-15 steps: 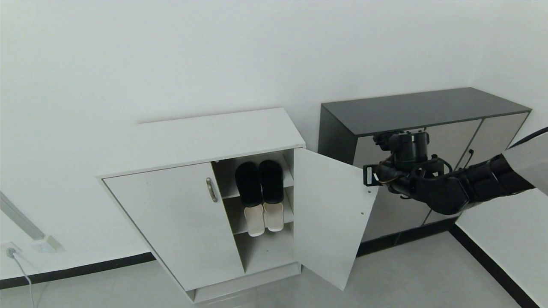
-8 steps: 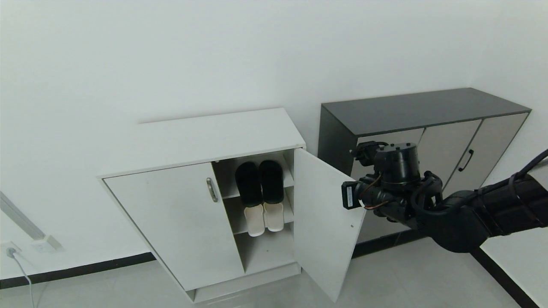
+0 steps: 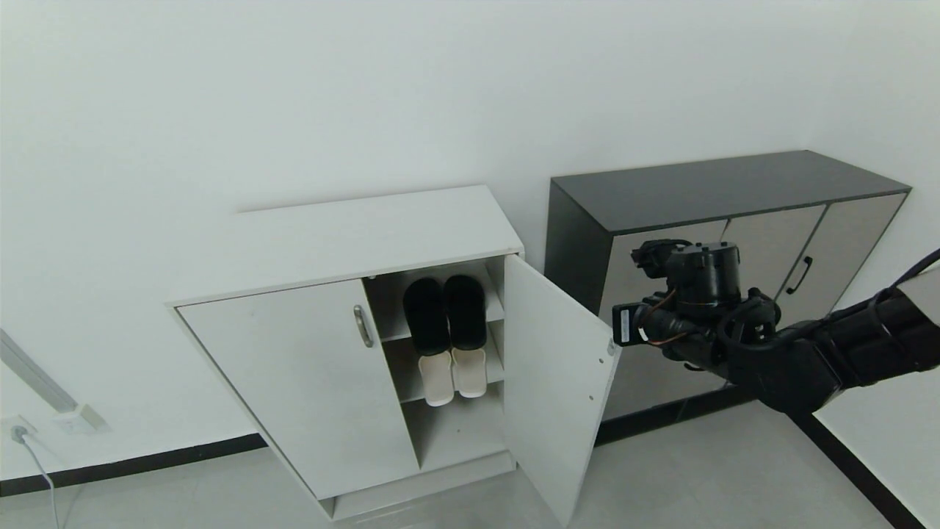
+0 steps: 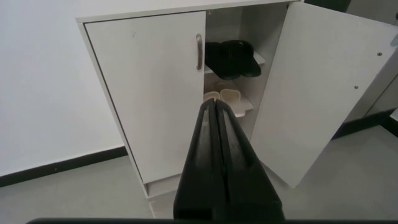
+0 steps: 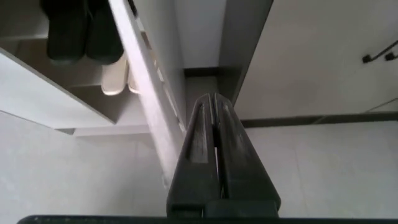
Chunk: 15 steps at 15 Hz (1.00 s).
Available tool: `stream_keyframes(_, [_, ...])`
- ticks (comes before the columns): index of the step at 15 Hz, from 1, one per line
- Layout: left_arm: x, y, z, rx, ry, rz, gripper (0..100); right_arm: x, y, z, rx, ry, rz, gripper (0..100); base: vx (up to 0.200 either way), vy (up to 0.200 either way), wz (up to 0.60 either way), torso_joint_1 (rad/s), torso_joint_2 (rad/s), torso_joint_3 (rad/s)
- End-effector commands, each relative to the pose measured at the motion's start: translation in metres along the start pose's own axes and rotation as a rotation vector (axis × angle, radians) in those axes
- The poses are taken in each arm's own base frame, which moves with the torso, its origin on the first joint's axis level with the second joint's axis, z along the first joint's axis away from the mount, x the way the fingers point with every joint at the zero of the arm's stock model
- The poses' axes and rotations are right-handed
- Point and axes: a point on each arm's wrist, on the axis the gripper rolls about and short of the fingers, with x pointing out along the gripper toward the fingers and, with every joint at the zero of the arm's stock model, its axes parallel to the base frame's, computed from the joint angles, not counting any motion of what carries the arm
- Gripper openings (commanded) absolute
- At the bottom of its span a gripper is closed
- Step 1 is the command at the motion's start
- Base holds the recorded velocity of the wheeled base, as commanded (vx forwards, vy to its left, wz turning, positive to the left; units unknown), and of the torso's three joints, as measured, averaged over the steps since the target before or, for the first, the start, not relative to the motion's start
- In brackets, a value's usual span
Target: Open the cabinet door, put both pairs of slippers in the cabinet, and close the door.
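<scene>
Right gripper (image 5: 215,99), fingers clenched and empty, sits just beside the open cabinet door (image 3: 558,382), outside its free edge; the door lies toward the robot's left. Left gripper (image 4: 214,107) is also clenched.

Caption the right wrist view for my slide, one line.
Shut right tool beside the open door edge; black slippers and white slippers shelved beyond.

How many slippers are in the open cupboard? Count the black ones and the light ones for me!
Black slippers: 2
Cream slippers: 2
Total: 4
</scene>
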Motion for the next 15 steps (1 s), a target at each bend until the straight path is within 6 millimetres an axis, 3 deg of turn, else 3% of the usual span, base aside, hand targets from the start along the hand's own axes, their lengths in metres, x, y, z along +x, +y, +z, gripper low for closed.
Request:
stream_keyframes(1, [0.0, 0.0, 0.0, 0.001, 0.0, 0.0, 0, 0.011, -0.001, -0.013, -0.006, 0.042, -0.002, 0, 0.0, 0.0, 0.0, 0.0, 0.0, 0.0])
stream_keyframes(5, [0.0, 0.0, 0.0, -0.001, 0.0, 0.0, 0, 0.01, 0.005, -0.015, -0.01, 0.047, 0.014, 0, 0.0, 0.0, 0.0, 0.0, 0.0, 0.0])
stream_keyframes(12, [0.0, 0.0, 0.0, -0.001, 0.0, 0.0, 0, -0.021, 0.061, -0.011, -0.015, 0.025, 0.225, 0, 0.0, 0.0, 0.0, 0.0, 0.0, 0.0])
stream_keyframes(15, [0.0, 0.0, 0.0, -0.001, 0.0, 0.0, 0, -0.027, 0.064, -0.006, -0.001, -0.003, 0.279, 0, 0.0, 0.0, 0.0, 0.0, 0.0, 0.0])
